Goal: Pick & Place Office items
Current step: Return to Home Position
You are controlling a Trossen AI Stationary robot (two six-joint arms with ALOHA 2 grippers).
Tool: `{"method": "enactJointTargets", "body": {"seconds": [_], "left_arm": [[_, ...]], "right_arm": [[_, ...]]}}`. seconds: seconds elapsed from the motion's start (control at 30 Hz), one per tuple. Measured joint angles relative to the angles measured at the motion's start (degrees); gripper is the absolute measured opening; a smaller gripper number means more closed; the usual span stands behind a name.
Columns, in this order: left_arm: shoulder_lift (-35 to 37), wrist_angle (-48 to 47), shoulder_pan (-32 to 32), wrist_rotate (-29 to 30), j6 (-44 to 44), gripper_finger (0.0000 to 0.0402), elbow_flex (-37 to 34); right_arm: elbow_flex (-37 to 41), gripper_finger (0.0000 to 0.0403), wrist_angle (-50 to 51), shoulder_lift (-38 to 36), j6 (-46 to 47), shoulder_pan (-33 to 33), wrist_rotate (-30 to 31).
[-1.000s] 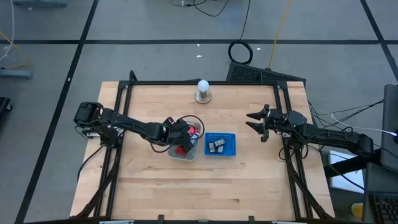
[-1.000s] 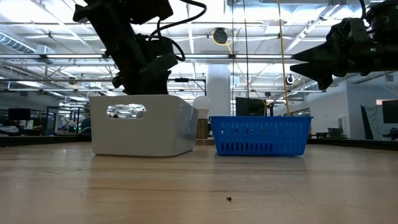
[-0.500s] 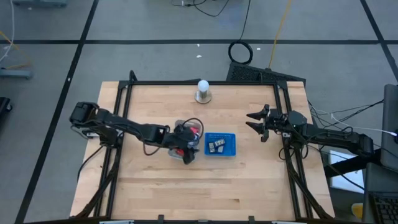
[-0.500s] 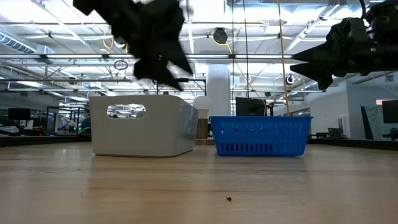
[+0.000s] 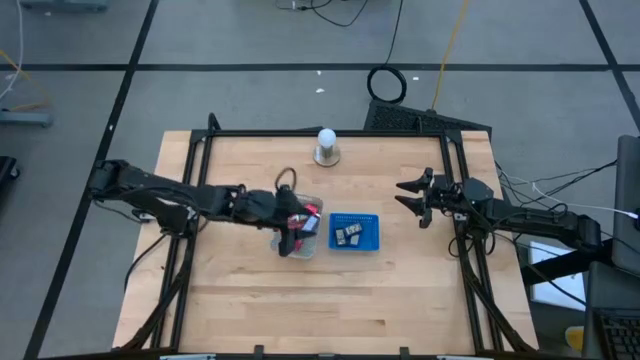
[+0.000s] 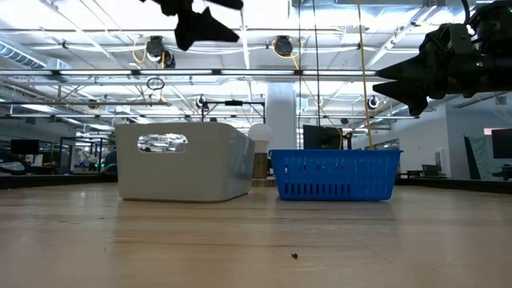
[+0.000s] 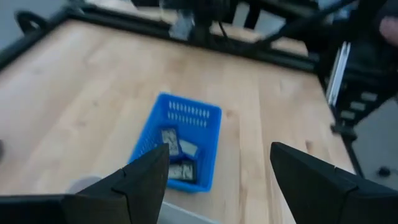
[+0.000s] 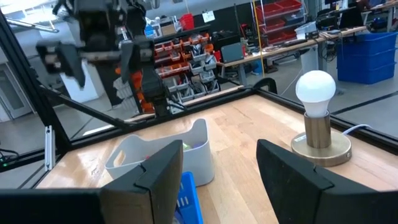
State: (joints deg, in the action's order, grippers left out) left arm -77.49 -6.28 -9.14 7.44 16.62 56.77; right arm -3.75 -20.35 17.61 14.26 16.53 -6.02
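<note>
One wooden counter (image 5: 250,300) filled the middle of the high view, and no task piece lay loose on it that I could make out. Reaching in from the left edge toward the centre, the left arm (image 5: 160,190) held the left pincer (image 5: 290,238) over the gray bin (image 6: 180,172). Its fingers were spread wide with nothing between them. In the low view that pincer sat at the top left of the frame, well above the bin's rim. At the counter's right edge the right arm (image 5: 530,218) waited, and the right pincer (image 5: 413,198) was likewise spread and empty. Just right of the bin stood the blue basket (image 6: 336,176), and the white bulb (image 5: 327,140) stood on its base at the upper middle of the counter. The office items (image 5: 348,233) lay in the two containers: pale and dark ones on the basket floor, and red showing in the bin beside the pincer. The chief risk, as I judged it, was the left arm's trip home. A swing that dipped low with the fingers this far apart could clip the bin's rim or the basket's near wall. Both looked light enough to slide or tip and spill what had been sorted. The cable loop (image 5: 286,180) standing off that arm's wrist might also catch on something, though it looked clear of the bin. The bulb seemed outside any likely path. A dark speck (image 6: 294,256) at the lower middle of the low view was too small to identify.
</note>
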Motion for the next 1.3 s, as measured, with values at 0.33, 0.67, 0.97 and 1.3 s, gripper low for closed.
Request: {"method": "enactJointTargets", "body": {"seconds": [0.33, 0.67, 0.97, 1.3], "left_arm": [[8.9, -1.0, 1.7, 0.0, -8.5, 0.0254, -0.1], [22.8, -4.3, 1.8, 9.9, -7.1, 0.0230, -9.8], [36.2, 5.1, 2.0, 13.5, -3.0, 0.0235, -25.1], [47.3, 17.3, 3.8, -6.0, -17.0, 0.0225, -39.2]], "right_arm": [[0.0, 0.0196, 0.0, 0.0, 0.0, 0.0, 0.0], [0.0, 0.0196, 0.0, 0.0, 0.0, 0.0, 0.0], [0.0, 0.0196, 0.0, 0.0, 0.0, 0.0, 0.0], [0.0, 0.0196, 0.0, 0.0, 0.0, 0.0, 0.0]]}}
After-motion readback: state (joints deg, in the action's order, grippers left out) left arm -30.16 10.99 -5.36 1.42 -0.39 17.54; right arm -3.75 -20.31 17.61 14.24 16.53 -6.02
